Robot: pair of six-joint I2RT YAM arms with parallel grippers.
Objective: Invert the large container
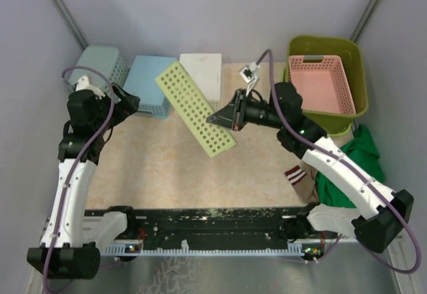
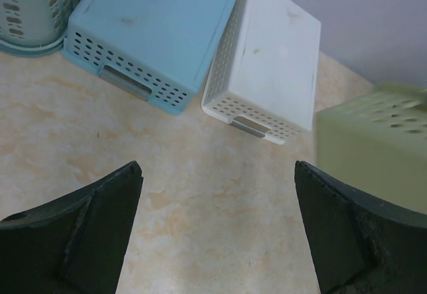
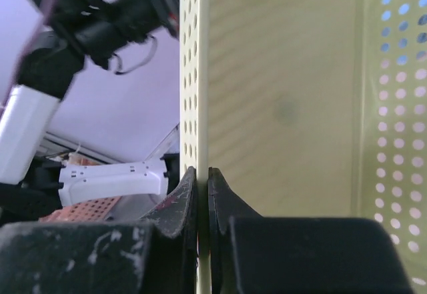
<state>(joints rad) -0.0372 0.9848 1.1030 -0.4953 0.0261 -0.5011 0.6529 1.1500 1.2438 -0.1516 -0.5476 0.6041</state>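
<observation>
A green solid-walled tub stands upright at the back right, with a pink perforated basket [image 1: 321, 84] inside it. My right gripper [image 1: 222, 117] is left of the tub and shut on the wall of the large container, a pale yellow-green perforated basket [image 1: 195, 111], holding it tilted above the table. In the right wrist view the gripper [image 3: 202, 172] pinches that thin wall [image 3: 193, 74]. My left gripper [image 1: 131, 103] is open and empty at the back left; in the left wrist view it [image 2: 218, 174] hangs over bare tabletop. The tub shows in neither wrist view.
Upside-down baskets line the back: teal [image 1: 100, 64], light blue [image 1: 150, 81], white [image 1: 201, 71]. The blue [image 2: 153, 34] and white [image 2: 273, 61] ones lie ahead of my left gripper, the pale green basket [image 2: 373, 147] to its right. A green cloth [image 1: 360, 164] lies right of the table.
</observation>
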